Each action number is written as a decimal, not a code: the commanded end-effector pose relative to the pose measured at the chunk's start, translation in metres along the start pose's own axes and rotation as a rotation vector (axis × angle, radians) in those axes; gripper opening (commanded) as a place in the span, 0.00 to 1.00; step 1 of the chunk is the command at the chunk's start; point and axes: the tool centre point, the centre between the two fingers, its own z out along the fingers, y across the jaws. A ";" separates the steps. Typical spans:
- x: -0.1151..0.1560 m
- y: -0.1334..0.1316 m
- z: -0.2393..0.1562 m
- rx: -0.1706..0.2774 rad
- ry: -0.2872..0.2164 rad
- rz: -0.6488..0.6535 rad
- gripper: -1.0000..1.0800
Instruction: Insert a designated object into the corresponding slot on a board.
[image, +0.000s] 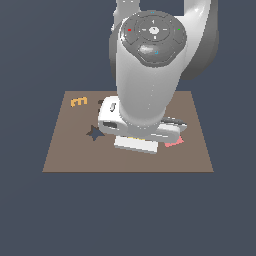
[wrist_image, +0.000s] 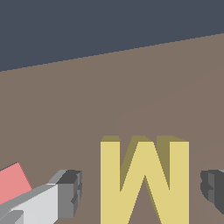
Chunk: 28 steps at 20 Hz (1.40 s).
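The arm's bulk hides the gripper (image: 137, 142) in the exterior view, and the M slot cannot be made out. Only a corner of the pink piece (image: 175, 142) peeks out. The wrist view crops the yellow M (wrist_image: 144, 181).

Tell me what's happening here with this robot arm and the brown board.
A Panda arm is bent low over the brown board. In the wrist view its open gripper straddles the yellow M block, one finger on either side with a gap to each, so nothing is gripped yet. A pink piece lies beside one finger. In the exterior view, an orange E and a star cut-out show on the board; the arm hides any M slot.
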 end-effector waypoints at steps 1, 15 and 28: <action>-0.001 0.000 0.008 0.000 -0.001 0.000 0.96; 0.000 0.000 0.011 0.000 0.000 -0.001 0.00; -0.006 -0.001 0.008 0.000 -0.001 -0.052 0.00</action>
